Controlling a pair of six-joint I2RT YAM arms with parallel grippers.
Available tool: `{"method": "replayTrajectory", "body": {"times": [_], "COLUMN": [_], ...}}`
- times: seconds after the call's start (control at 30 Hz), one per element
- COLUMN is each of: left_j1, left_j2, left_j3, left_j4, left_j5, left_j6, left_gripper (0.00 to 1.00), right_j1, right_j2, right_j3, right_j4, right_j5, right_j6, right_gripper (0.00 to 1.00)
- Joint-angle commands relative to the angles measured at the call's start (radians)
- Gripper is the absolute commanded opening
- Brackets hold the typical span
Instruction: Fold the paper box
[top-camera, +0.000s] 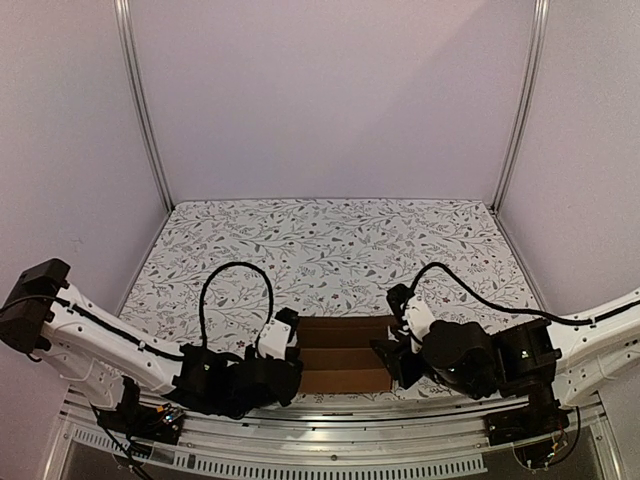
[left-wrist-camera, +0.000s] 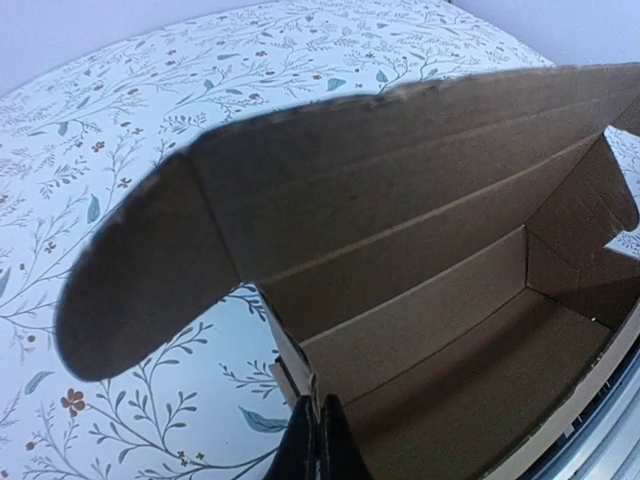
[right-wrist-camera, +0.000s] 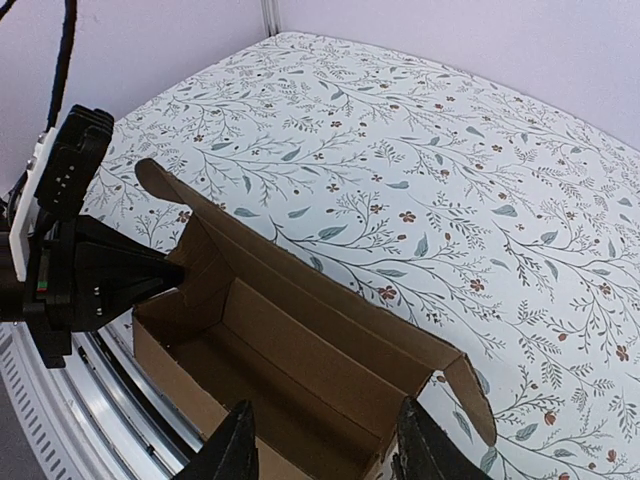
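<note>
The paper box (top-camera: 345, 355) is a plain brown carton with its top open, lying near the table's front edge between both arms. Its lid panel (left-wrist-camera: 400, 160) stands up at the back, with a rounded flap (left-wrist-camera: 140, 290) at the left end and another flap (right-wrist-camera: 470, 395) at the right end. My left gripper (left-wrist-camera: 322, 430) is shut on the box's left end wall (right-wrist-camera: 195, 270). My right gripper (right-wrist-camera: 325, 420) is open, with its fingers (right-wrist-camera: 238, 445) apart over the box's right end and touching no cardboard that I can see.
A floral tablecloth (top-camera: 330, 240) covers the table out to the pale booth walls. A metal rail (right-wrist-camera: 110, 390) runs along the front edge just beside the box. Black cables (top-camera: 235, 285) loop up from both wrists.
</note>
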Motion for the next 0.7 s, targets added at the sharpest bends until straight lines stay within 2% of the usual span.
{"method": "replayTrajectory", "body": {"times": [0.0,0.17,0.33,0.5,0.67], "left_j1": [-0.012,-0.012,-0.006,0.01,0.023], "left_j2": [0.036,0.049,0.084,0.111,0.13], "left_j3": [-0.011,-0.009,-0.011,-0.027,-0.051], "left_j4": [-0.05,-0.022,0.104,0.222,0.348], "left_j5": [-0.015,-0.049,-0.093,-0.112,-0.131], "left_j6": [-0.002,0.014,0.097,0.202,0.287], "left_gripper": [0.0,0.0,0.0,0.0,0.0], "right_j1": [0.008,0.007,0.008,-0.032,-0.134], "right_j2": [-0.089,-0.237,-0.296,-0.215,-0.099], "right_j3": [-0.019,0.023,0.079,0.16,0.234], "right_j4": [-0.123,-0.26,-0.271,-0.266,-0.254], "right_j5": [-0.042,0.022,0.096,0.068,-0.079], "right_j6": [-0.055,-0.105,-0.199,-0.287,-0.306], "right_gripper": [0.46,0.48,0.49,0.37,0.33]}}
